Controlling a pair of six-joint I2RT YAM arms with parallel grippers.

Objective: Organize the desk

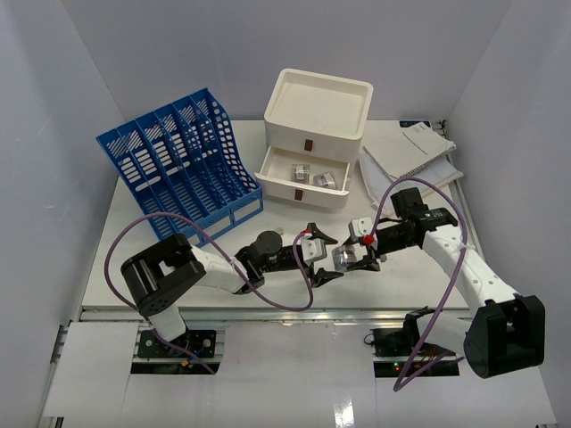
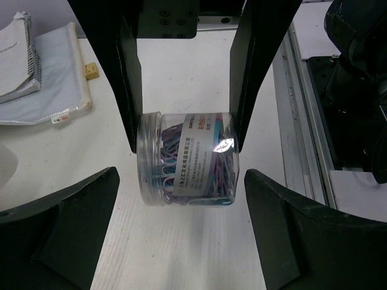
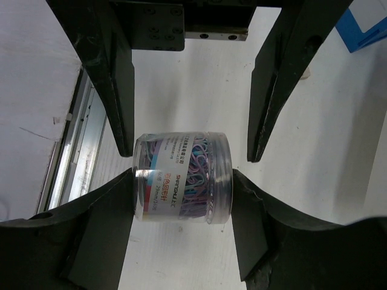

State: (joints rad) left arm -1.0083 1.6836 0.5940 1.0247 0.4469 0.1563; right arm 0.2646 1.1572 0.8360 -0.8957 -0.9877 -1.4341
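Closest to the lens, in the left wrist view: left gripper (image 2: 181,181), its two black fingers (image 2: 66,229) spread wider than the jar (image 1: 345,259), one on either side of it, gripping nothing. Contact between those tips and the jar hard to judge from here; a gap plain on one side at least. Reaching in from the opposite way: right gripper (image 3: 181,181), closed onto the jar, pads (image 3: 91,235) pressed against its lid end and its base end, the jar clamped lengthwise between them. Jar of clear plastic, printed label, full of coloured paper clips.

From above, both grippers meeting tip to tip in front of the drawer box (image 1: 317,134), nearer the arm bases than it. Box's lower drawer (image 1: 303,178) pulled out, small clear items inside. Left of the box, blue file rack (image 1: 178,165); right of the box, notebooks (image 1: 415,156). Under the box and everything else, the desk (image 1: 393,287): white, flat, its metal rail (image 1: 357,314) along the edge in front of the box, by the arm bases.
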